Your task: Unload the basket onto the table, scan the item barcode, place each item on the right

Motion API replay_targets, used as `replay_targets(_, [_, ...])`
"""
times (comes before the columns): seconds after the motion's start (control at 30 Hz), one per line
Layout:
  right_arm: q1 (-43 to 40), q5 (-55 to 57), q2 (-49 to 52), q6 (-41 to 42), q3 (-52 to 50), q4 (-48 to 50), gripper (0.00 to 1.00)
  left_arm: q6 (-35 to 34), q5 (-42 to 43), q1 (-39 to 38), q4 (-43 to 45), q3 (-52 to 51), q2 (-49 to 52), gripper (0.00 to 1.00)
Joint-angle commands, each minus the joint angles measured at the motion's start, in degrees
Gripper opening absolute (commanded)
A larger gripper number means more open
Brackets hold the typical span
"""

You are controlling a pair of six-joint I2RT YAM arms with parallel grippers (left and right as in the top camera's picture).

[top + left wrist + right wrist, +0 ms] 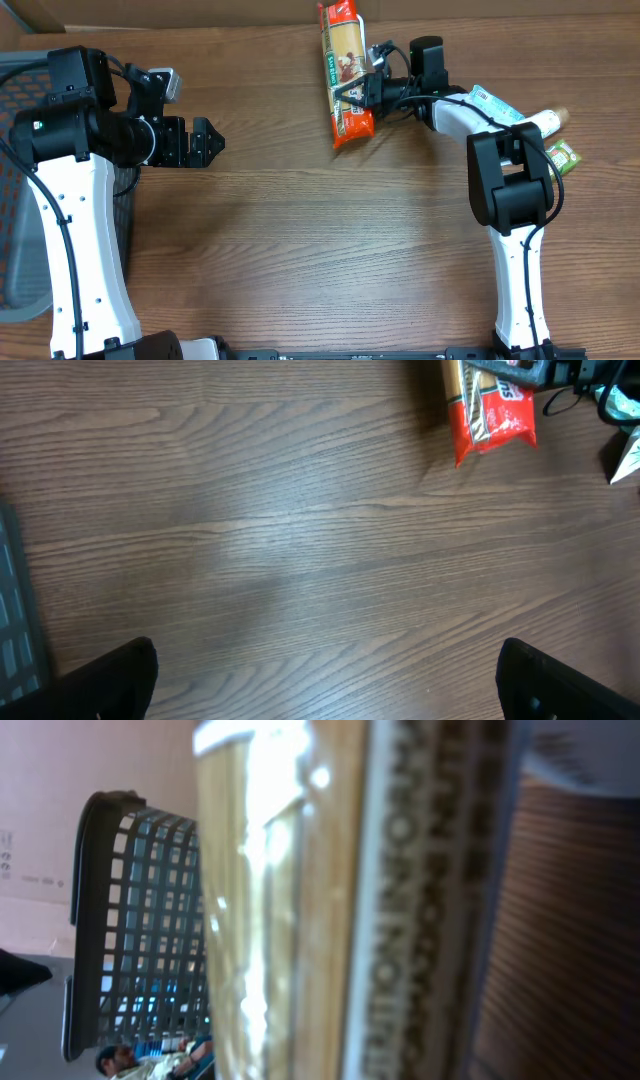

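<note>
Item: spaghetti pack [340, 45], long, red at both ends, with a clear window showing the pasta.
Item location: far middle of the wood-grain table [300, 250], lying lengthwise away from the robot and slightly tilted. I cannot tell whether it rests on the surface or is lifted.
Right gripper [355, 92]: pinched narrow on the pack's side, toward its nearer half. In the right wrist view the pack fills most of the frame.
Left gripper [212, 140]: jaws spread wide, holding nothing, over bare table and well apart from the pack.
Left wrist view: only the pack's red near end shows, at the top right corner.
Basket [120, 920]: dark mesh, at the table's left side beside the left arm.
Other goods: white-and-blue pack [495, 103], pale bottle [545, 122] and green packet [563, 157], clustered at the right edge beside the right arm.
</note>
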Motion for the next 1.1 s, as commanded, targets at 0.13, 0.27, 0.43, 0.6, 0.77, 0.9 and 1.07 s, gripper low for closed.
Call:
replay_targets(0.13, [-0.4,-3.8,-2.2,-1.9,1.4,3.3,0.04,1.3,0.6,-0.3,0.0,0.7,0.1,1.00])
replay_targets(0.27, [-0.5,-4.5,-2.2,-1.7,1.4,4.6,0.04,1.3,0.6,-0.3,0.1,0.7,0.1,1.00])
replay_targets(0.43, [-1.3,-4.4,-2.2,0.8,1.4,7.8,0.04,1.3,0.6,-0.3,0.1,0.7,0.1,1.00])
replay_targets(0.6, [-1.8,-4.4,-2.2,0.9,1.4,8.2,0.04,1.3,0.6,-0.3,0.1,0.7,0.1,1.00])
replay_targets(0.77, [-1.9,-3.7,-2.2,0.9,1.4,8.2,0.04,1.3,0.6,-0.3,0.0,0.7,0.1,1.00])
replay_targets(0.9, [-1.9,-3.0,-2.1,0.8,1.4,8.2,0.04,1.3,0.6,-0.3,0.1,0.7,0.1,1.00])
replay_targets(1.07, [-1.9,-3.0,-2.1,0.8,1.4,8.2,0.04,1.3,0.6,-0.3,0.0,0.7,0.1,1.00])
